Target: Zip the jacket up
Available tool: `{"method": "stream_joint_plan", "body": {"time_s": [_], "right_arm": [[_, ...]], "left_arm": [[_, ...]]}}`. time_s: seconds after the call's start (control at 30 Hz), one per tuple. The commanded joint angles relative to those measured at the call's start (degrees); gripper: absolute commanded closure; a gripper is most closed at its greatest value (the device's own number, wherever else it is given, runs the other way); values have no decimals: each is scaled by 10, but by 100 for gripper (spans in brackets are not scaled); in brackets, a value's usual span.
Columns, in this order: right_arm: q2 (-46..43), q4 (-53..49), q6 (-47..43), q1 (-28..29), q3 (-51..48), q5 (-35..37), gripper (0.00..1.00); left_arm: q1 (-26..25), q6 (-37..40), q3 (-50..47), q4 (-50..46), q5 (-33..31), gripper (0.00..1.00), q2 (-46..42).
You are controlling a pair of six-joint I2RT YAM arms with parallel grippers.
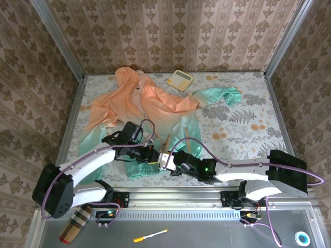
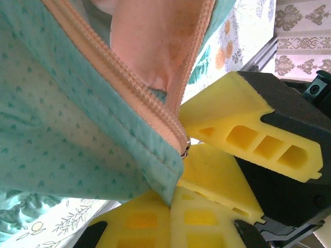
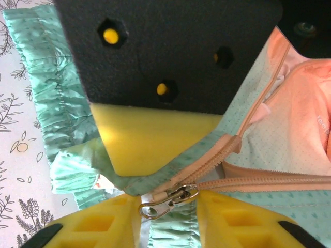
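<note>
The jacket [image 1: 150,106] lies spread on the table, peach at the far end and mint-teal toward me. My left gripper [image 1: 149,154] is at the hem and shut on it: its yellow pads [image 2: 155,219] pinch the mint hem corner [image 2: 165,181] beside the orange zipper [image 2: 145,98]. My right gripper [image 1: 166,161] is right next to it, jaws apart. In the right wrist view the metal zipper slider [image 3: 173,199] with its pull ring lies between the right gripper's [image 3: 168,209] fingertips. Above it, a left pad [image 3: 150,139] presses on the hem.
A small yellow calculator [image 1: 180,78] rests at the far edge beside the jacket's sleeve [image 1: 220,95]. Metal rails and patterned walls close in the table [image 1: 248,124]. On the shelf in front of the arm bases are a pen [image 1: 150,236] and a striped cylinder [image 1: 76,223].
</note>
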Motion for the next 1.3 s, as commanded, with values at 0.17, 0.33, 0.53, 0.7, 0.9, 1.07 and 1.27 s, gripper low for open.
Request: {"method": "stream_joint_plan", "body": {"time_s": [0.17,0.33,0.53,0.7,0.9,1.07,1.27], "right_arm": [[-3,-8,8,5,15,10,83],[-10,-12,13,5,7,2,83],[-16,-18,17,5,4,0,81],[-21,-21,19,5,5,4,81],[-19,-19,25,3,6,16,83],[-21,-18,29,0,7,14,85],[-31,-23,35,-3,9,10,88]], "left_arm": [[1,3,-4,-4,10,100,-9],[2,14,-1,-19,5,100,-7],[1,17,-1,-23,4,100,-6],[2,19,1,-23,5,100,-4],[2,21,0,-24,5,100,-4],[2,24,1,-27,5,100,-3],[1,30,3,-34,3,100,-3]]}}
